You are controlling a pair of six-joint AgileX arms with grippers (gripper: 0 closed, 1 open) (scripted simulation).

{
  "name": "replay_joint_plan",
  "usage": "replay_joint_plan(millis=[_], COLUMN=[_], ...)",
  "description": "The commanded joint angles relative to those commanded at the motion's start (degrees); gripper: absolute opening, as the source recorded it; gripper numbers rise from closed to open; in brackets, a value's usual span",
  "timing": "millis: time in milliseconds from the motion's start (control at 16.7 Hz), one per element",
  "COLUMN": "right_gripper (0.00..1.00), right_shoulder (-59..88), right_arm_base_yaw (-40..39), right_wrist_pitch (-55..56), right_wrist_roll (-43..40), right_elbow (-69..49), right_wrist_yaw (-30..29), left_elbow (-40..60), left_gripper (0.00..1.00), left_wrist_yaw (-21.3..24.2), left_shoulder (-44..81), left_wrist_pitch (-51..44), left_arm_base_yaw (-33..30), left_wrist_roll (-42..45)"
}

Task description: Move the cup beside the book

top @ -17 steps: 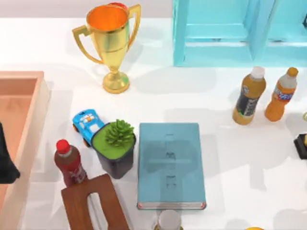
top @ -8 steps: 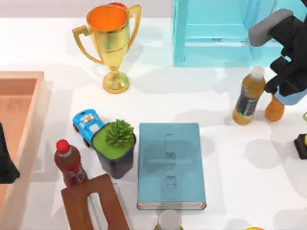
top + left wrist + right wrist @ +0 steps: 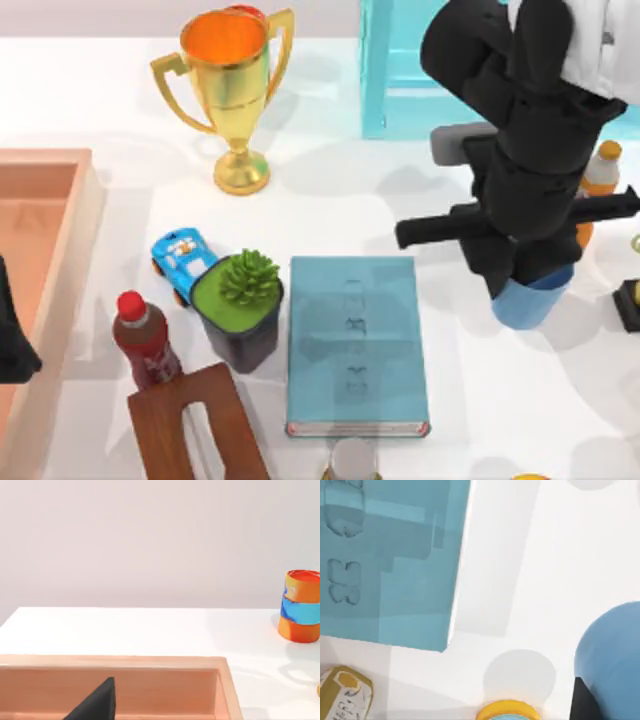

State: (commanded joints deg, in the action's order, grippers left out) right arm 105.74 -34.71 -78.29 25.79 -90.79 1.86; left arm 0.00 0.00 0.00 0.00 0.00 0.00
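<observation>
The cup (image 3: 528, 303) is a small light-blue tumbler. It hangs under my right gripper (image 3: 525, 275), which is shut on its rim. It is to the right of the book (image 3: 350, 345) with a gap of bare table between them. The book lies flat with its teal cover up. In the right wrist view the cup (image 3: 610, 655) sits beside a black finger (image 3: 582, 700), with its round shadow on the table and the book (image 3: 390, 560) farther off. My left gripper (image 3: 10, 345) is parked at the left edge over the tray.
A black pot with a green plant (image 3: 240, 300) touches the book's left side, with a toy car (image 3: 180, 260), a red-capped bottle (image 3: 145, 340) and a wooden block (image 3: 195, 425) nearby. A gold trophy (image 3: 232, 90) and a teal shelf (image 3: 400, 80) stand at the back. An orange bottle (image 3: 602, 168) is behind the right arm.
My right arm has swung in from the back right toward the book, carrying the cup forward and left. It now hides the dark bottle. The left arm has not moved.
</observation>
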Motion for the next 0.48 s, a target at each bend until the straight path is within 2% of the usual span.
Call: replay_joint_plan(millis=[240, 480], right_gripper=[0.00, 0.00], right_shoulder=[0.0, -0.3], right_arm_base_yaw=[-4.0, -5.5], right_wrist_pitch=[1.8, 2.9], right_wrist_roll=[11.8, 15.2], right_elbow=[0.7, 0.5], right_wrist_yaw=[-2.1, -3.3], left_elbow=[0.0, 0.0], left_gripper=[1.00, 1.00], left_wrist_yaw=[0.0, 0.0], left_shoulder=[0.0, 0.0], left_wrist_pitch=[0.0, 0.0], left_arm_base_yaw=[0.0, 0.0], left_wrist_roll=[0.0, 0.0])
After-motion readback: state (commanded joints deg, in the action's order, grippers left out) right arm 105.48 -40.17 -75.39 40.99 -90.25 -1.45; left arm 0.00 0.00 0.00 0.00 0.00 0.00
